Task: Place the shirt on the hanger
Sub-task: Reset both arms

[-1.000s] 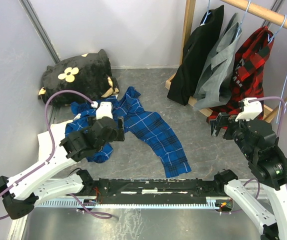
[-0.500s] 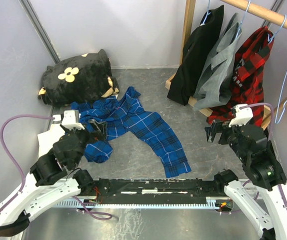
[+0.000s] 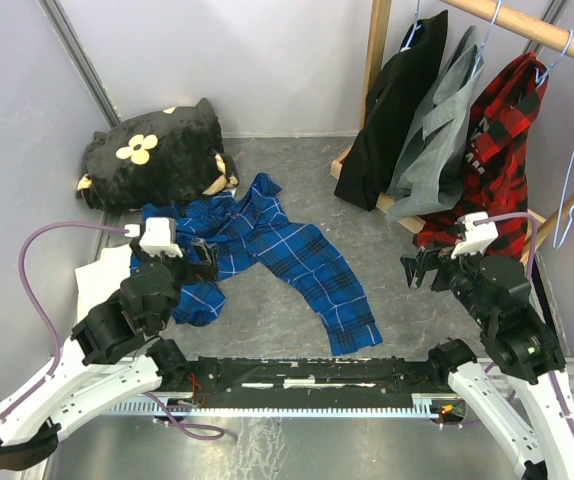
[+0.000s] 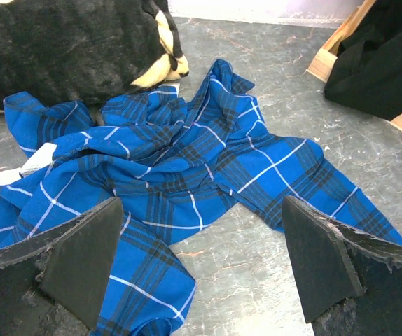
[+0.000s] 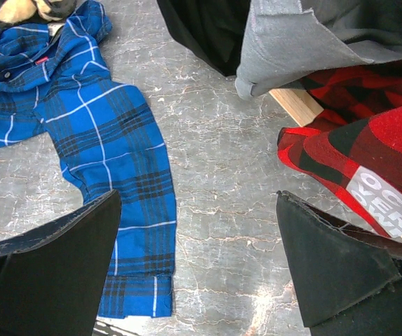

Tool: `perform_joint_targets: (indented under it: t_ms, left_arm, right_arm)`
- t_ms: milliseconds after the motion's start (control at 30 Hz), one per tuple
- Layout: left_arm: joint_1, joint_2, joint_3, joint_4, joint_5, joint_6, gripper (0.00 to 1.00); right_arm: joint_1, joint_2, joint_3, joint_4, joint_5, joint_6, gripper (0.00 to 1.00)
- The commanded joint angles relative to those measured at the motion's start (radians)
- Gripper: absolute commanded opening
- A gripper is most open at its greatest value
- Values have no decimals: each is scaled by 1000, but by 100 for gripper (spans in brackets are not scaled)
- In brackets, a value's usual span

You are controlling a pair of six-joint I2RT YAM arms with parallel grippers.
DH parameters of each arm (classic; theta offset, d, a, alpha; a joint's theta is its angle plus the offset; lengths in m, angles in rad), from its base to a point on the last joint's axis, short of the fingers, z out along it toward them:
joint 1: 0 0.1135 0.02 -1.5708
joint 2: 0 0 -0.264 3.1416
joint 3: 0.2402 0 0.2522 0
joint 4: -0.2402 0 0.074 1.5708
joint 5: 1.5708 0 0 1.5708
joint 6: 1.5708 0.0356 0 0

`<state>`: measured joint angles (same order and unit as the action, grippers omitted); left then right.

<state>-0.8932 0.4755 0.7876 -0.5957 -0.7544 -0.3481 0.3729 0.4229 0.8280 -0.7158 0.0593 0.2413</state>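
The shirt [image 3: 507, 135] is red-and-black plaid with white lettering, the blue shirt [image 3: 297, 250] crossed by thin white lines.

Left end effector [image 3: 203, 262] and right end effector [image 3: 417, 272]: both jaws wide open, nothing gripped. Both arms bent at the elbow, wrists raised and angled down-forward.

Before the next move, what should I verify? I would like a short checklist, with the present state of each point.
1. Fingers of the left gripper open and empty: ok.
2. Fingers of the right gripper open and empty: ok.
3. The red-and-black plaid shirt hangs from the wooden rod: ok.
4. Both its shoulders sit properly on the hanger: cannot tell.
5. The blue plaid shirt is held by neither gripper: ok.
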Motion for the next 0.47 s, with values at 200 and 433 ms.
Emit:
perform_joint_targets:
  t_ms: [200, 433]
  left_arm:
    - [3, 12, -11, 34, -44, 38, 100]
    - [2, 41, -8, 33, -56, 40, 100]
  right_arm:
    - [1, -23, 12, 37, 3, -17, 99]
    - [1, 4, 6, 44, -11, -13, 99]
